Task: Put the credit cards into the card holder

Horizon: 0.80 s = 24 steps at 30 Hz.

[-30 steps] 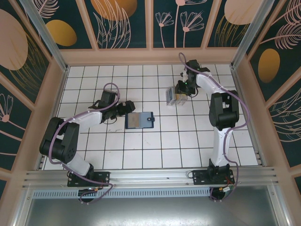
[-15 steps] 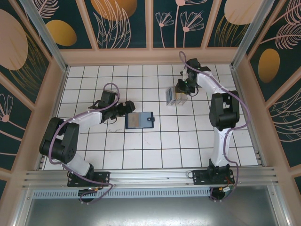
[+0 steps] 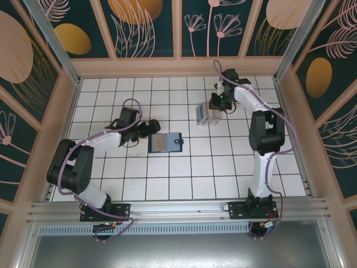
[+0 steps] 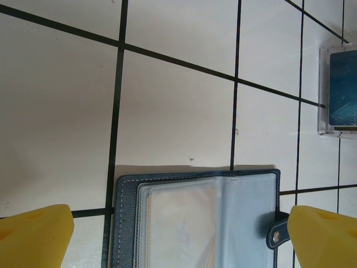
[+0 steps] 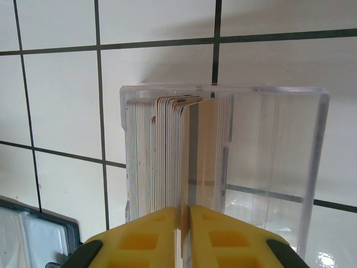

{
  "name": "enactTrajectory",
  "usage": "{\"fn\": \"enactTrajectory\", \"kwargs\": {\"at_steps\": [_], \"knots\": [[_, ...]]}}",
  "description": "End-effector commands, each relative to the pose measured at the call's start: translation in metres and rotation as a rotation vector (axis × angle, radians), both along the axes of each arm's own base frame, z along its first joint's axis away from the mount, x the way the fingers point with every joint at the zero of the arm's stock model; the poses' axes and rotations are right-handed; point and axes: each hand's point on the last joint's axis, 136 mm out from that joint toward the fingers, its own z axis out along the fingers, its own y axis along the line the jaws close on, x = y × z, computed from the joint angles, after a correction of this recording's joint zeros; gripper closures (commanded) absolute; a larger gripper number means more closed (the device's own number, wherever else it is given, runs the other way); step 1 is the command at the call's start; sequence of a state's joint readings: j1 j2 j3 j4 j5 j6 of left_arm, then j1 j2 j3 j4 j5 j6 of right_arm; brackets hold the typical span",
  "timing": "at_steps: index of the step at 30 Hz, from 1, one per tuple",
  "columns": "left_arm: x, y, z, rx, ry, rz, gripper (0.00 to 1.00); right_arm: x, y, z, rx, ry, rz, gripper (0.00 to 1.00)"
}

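Hardly anything has moved since a second ago: only the right arm's elbow has edged slightly farther back. The right claw (image 5: 185,216) is clenched on one beige card (image 5: 199,146), which stands upright among the other credit cards (image 5: 153,156) packed on edge in the clear tray (image 5: 268,162) just right of the middle of the table (image 3: 184,173), toward the back. The card holder (image 3: 165,142) lies open and flat near the middle. The left claw (image 3: 149,128) is released just left of it, its yellow fingers (image 4: 33,237) spread apart on either side of it.
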<state>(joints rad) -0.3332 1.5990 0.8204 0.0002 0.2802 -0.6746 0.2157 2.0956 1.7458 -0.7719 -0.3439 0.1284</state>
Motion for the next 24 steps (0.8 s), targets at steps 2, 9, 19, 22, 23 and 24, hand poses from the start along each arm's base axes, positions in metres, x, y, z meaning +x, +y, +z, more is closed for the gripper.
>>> {"fn": "enactTrajectory", "kwargs": {"at_steps": [2,9,19,22,23,24], "knots": [[0.000,-0.002,0.004,-0.020,-0.013,0.001,0.02,-0.001,0.007,0.030,0.044,-0.044,0.027,0.89],[0.001,-0.002,0.005,-0.020,-0.014,-0.001,0.02,-0.003,0.002,0.033,0.024,-0.047,0.021,0.92],[-0.002,-0.023,0.028,-0.193,-0.094,-0.055,0.02,-0.010,-0.014,0.040,-0.054,-0.071,-0.006,0.99],[-0.003,-0.021,0.035,-0.183,-0.119,-0.056,0.01,-0.014,-0.018,0.047,-0.057,-0.091,-0.018,1.00],[-0.004,-0.020,0.036,-0.171,-0.122,-0.061,0.01,-0.017,-0.019,0.050,-0.057,-0.098,-0.021,1.00],[-0.004,-0.017,0.037,-0.150,-0.126,-0.058,0.01,-0.020,-0.021,0.054,-0.058,-0.107,-0.027,1.00]]}}
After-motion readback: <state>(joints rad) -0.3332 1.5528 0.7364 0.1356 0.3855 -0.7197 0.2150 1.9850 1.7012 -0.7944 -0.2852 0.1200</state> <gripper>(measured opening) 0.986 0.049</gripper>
